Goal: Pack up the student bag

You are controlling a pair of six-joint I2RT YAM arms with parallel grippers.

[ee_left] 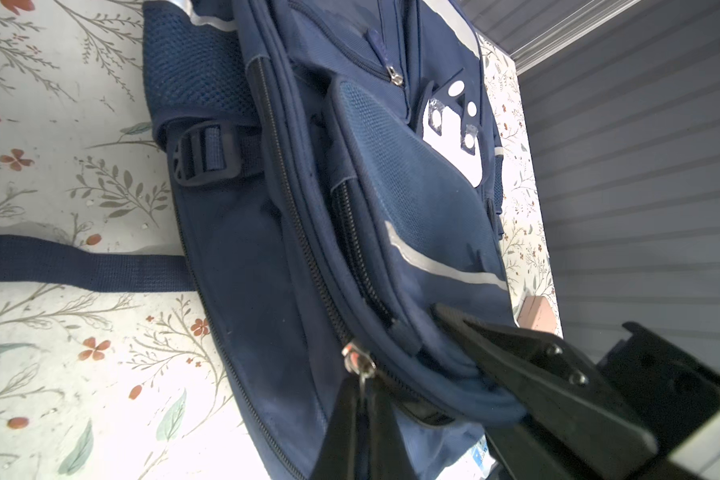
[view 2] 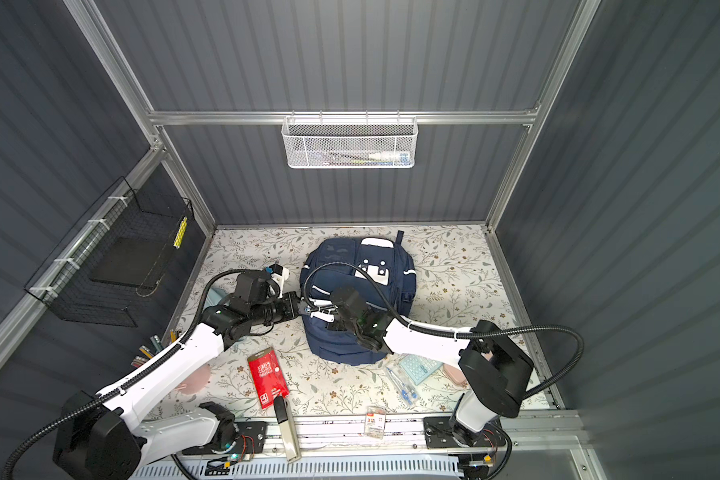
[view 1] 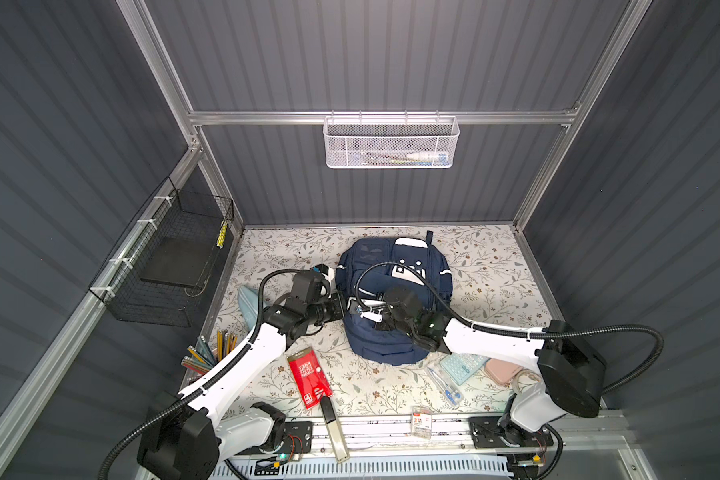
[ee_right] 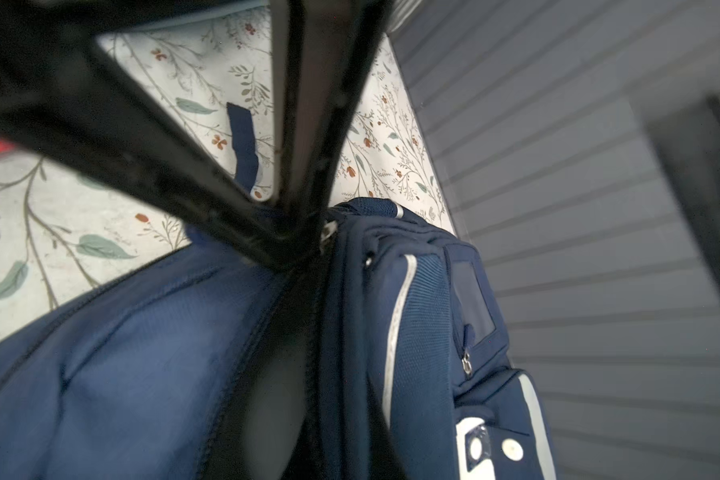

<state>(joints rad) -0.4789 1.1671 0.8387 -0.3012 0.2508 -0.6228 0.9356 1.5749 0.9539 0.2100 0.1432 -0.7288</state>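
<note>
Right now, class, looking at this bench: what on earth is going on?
Two robot arms are working on the student bag, lying on the table. The left gripper is shut on a zipper pull; the right gripper pinches the bag's edge beside it. The red packet, pencils and calculator lie outside, unpacked.

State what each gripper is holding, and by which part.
The left gripper is shut on the student bag by a metal zipper pull. The right gripper pinches the bag's fabric edge beside the opened zip.
</note>
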